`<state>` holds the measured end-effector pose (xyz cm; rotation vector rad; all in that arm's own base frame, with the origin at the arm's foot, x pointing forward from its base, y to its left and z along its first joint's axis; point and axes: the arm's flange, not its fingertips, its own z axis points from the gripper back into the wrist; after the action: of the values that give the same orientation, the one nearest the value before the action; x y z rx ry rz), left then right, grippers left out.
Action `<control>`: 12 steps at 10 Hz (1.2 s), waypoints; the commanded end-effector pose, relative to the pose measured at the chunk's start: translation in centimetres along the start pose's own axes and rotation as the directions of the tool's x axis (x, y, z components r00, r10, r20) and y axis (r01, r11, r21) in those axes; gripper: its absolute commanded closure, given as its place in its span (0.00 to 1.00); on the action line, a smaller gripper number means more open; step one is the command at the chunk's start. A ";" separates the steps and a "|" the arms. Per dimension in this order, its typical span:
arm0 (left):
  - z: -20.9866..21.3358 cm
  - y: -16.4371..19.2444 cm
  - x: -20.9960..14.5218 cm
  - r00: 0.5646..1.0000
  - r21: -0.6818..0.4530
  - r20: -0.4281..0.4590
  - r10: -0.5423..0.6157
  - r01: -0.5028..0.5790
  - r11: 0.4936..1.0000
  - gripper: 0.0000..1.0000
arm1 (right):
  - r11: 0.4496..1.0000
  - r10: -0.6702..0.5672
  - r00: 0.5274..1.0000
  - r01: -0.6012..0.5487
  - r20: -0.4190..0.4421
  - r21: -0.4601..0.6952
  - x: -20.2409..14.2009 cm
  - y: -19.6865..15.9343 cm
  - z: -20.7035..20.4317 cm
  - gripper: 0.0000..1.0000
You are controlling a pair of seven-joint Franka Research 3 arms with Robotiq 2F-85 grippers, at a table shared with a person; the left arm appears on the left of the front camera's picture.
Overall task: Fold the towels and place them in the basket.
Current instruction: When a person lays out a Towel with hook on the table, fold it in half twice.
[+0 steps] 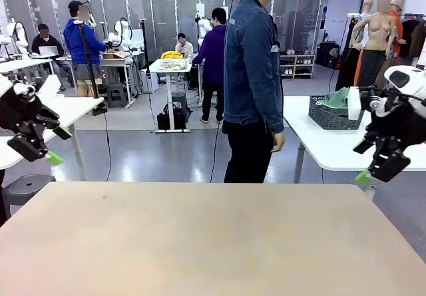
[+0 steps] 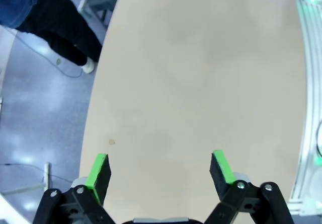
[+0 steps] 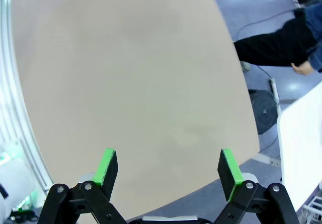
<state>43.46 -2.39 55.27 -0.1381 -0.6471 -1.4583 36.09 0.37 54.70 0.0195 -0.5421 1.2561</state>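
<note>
I am holding both arms back and raised, one over each side edge of the desk point(image 1: 200, 243), because nothing is laid within reach to fold. The left gripper point(image 2: 161, 158) is hanging with its green pads point(image 2: 99, 169) spread wide apart and gripping nothing. The right gripper point(image 3: 166, 156) is hanging the same way, parted and holding nothing. The person point(image 1: 251, 76) is standing side-on at the desk's far edge, one hand point(image 1: 278, 141) hanging loose, which I am reading as setup not yet finished. The basket point(image 1: 326, 118) is sitting on a white table point(image 1: 319, 146) beyond the desk's far right corner, with a pale green cloth point(image 1: 336, 100) heaped in it. I cannot tell whether that is a towel. I am counting two grippers, four pads, one person at the desk, one basket and one heap of cloth.
</note>
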 end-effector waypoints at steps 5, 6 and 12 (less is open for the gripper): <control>-0.3 0.9 -1.2 1.000 -0.050 -0.014 0.003 -0.004 0.999 0.00 | 0.997 0.039 0.999 -0.038 -0.004 0.070 -0.7 -0.1 0.0 0.00; -0.3 0.9 -1.2 1.000 -0.050 -0.014 0.003 -0.004 0.999 0.00 | 0.997 0.039 0.999 -0.038 -0.004 0.070 -0.7 -0.1 0.0 0.00; 1.0 2.2 -0.7 1.000 -0.045 -0.029 0.008 -0.009 0.999 0.00 | 0.991 0.107 0.994 -0.104 -0.029 0.080 -0.8 -1.2 2.4 0.00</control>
<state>44.72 -1.49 55.07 -0.1379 -0.5898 -1.4445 35.90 -0.28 55.41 0.0485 -0.4806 1.3221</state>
